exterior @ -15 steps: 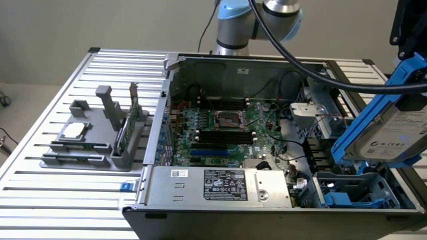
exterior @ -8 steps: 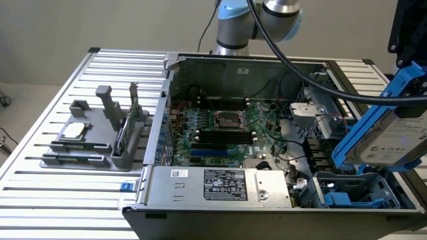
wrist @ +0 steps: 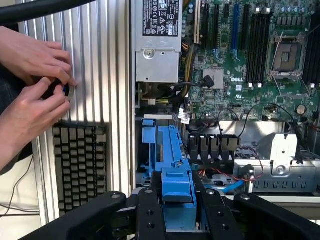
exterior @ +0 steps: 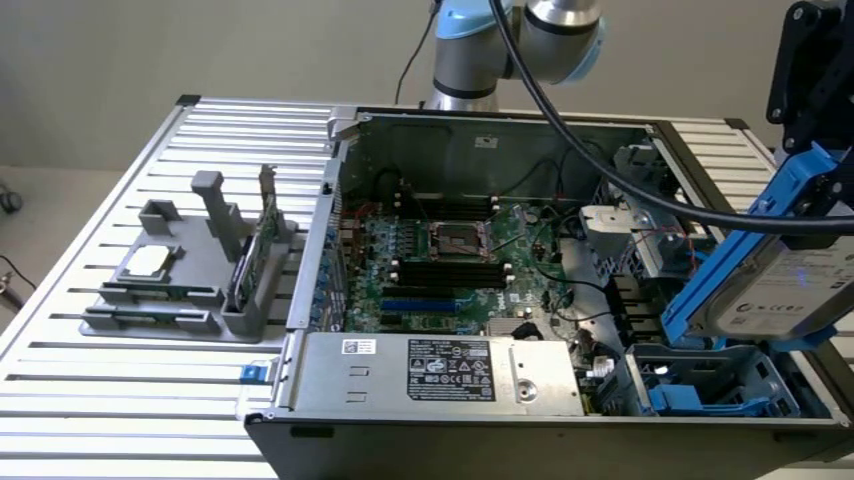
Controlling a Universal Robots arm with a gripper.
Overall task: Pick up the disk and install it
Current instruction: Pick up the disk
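The disk, a silver-grey drive with a white label in a blue carrier frame, hangs tilted over the open computer case at the exterior view's right. My gripper is shut on its upper end. Below it lies a drive bay with blue plastic parts, at the case's front right corner. In the wrist view the disk's blue carrier edge runs out from between my black fingers, with my gripper closed on its sides.
A motherboard and a silver power supply fill the case. A grey holder with a chip and a green card stands on the slatted table at the exterior view's left. A person's hands and a keyboard lie beside the case.
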